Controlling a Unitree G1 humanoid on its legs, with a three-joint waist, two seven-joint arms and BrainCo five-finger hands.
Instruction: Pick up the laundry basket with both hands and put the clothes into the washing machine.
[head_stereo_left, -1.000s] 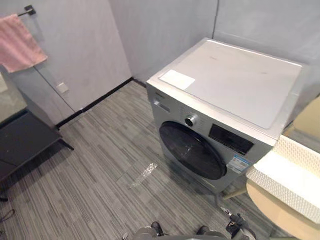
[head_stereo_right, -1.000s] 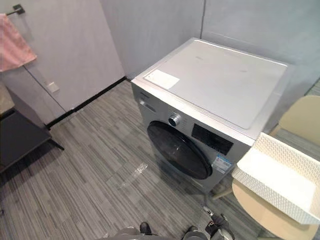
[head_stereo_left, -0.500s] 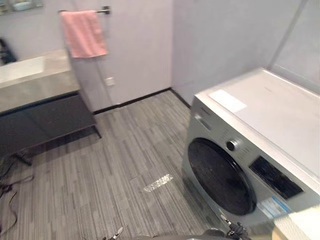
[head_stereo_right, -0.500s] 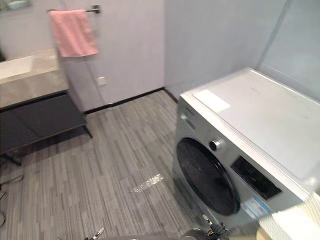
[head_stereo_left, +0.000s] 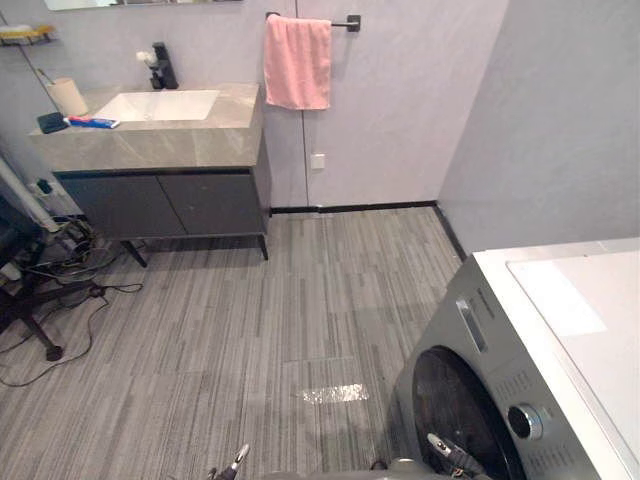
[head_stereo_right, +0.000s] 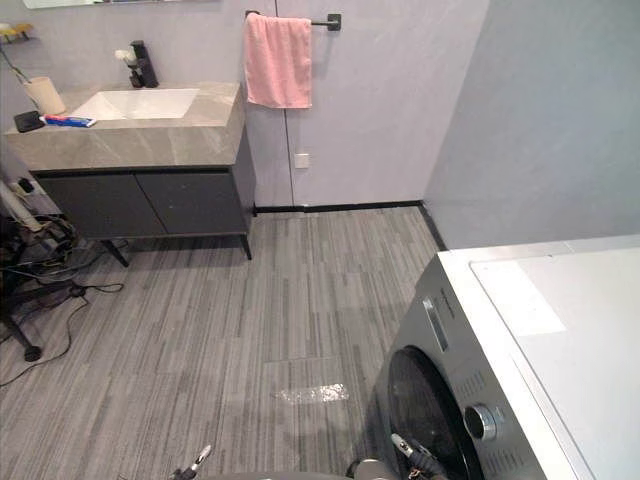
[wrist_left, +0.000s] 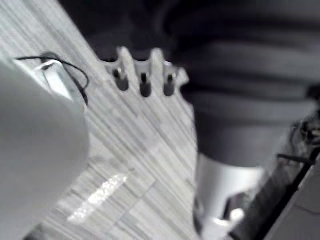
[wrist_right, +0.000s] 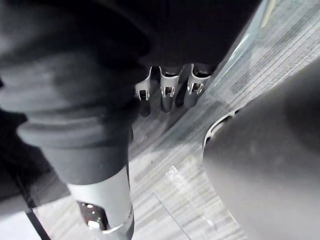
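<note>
**While both hands hang loose and empty, the washing machine stands shut at four o'clock**

Where the head views take in the whole room, the wrist views bring the hands close. The left hand has its fingers relaxed above the striped floor, holding nothing. The right hand is the same, slack and empty over the same planks. Of the two head views, the left eye gives more of the dark clutter at nine o'clock, and the right eye gives more of the machine's pale top.

The floor is grey, narrow-striped planking with a glossy patch at six o'clock. At eight o'clock stands a black chair base. At ten o'clock a stone counter carries a white basin and a black tap, with a dark cabinet beneath. At twelve o'clock a pink towel hangs from a wall rail, with a small socket below it. The machine is close to the grey wall, its round dark door closed and a silver knob beside it.

The right and bottom edges cut the machine off, so the lower door is out of frame. The left edge crops the chair base. The small items at the counter's left end are a pale cup, a dark object and a toothpaste tube.
</note>
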